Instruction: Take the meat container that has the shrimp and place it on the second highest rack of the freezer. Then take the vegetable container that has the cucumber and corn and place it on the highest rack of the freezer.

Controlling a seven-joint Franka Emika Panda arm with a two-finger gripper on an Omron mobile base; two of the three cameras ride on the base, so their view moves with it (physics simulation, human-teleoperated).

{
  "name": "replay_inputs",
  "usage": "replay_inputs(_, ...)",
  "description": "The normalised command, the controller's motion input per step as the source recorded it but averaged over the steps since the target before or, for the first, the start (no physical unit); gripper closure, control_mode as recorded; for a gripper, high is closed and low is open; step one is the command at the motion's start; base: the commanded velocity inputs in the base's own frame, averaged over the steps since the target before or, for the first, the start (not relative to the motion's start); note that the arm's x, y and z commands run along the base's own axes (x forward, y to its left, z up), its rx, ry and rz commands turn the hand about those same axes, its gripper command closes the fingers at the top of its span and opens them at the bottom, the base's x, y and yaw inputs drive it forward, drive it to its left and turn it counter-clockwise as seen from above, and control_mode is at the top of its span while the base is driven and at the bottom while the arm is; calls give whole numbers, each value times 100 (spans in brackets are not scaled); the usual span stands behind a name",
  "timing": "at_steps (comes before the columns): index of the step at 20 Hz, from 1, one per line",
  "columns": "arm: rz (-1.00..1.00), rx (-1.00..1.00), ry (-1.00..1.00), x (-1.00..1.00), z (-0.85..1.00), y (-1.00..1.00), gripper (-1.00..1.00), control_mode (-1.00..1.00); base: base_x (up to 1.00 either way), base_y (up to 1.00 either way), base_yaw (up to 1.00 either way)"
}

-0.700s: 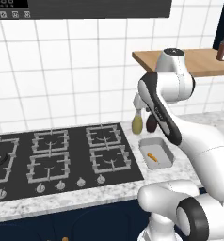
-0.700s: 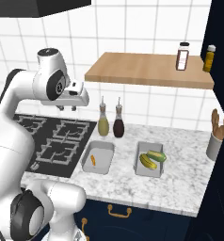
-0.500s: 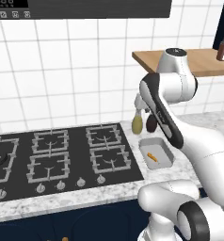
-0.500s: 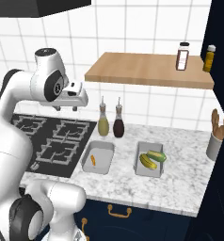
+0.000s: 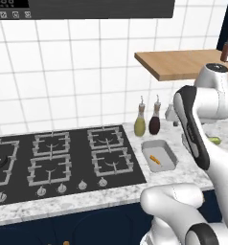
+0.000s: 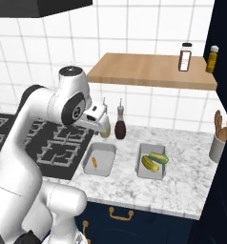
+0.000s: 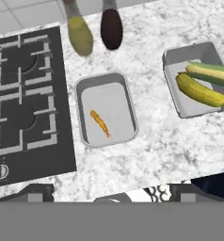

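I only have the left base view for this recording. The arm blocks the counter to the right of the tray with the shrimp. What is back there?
Observer: A second grey tray sits there, holding the cucumber and the corn side by side.
Operator: Is it touching the shrimp tray?
Observer: No. In the hand view, bare marble counter separates the two trays.
Operator: On the wooden shelf I see one jar. Is there anything else?
Observer: Yes, a yellow bottle stands to the right of that jar.
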Motion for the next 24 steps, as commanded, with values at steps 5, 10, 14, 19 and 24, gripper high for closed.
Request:
replay_inputs(5,-36,9,-1,-30,-80,-61,-100,-100,0,0,0)
replay_inputs(10,-31,0,-4,3,-92,-12,-100,-100,0,0,0)
replay_inputs(14,-25,0,-1,31,-77,0,-100,-100,0,0,0)
replay_inputs(19,-16,4,-2,41,-61,0,-100,-100,0,0,0)
replay_inputs(24,-13,10,0,32,-42,0,-100,-100,0,0,0)
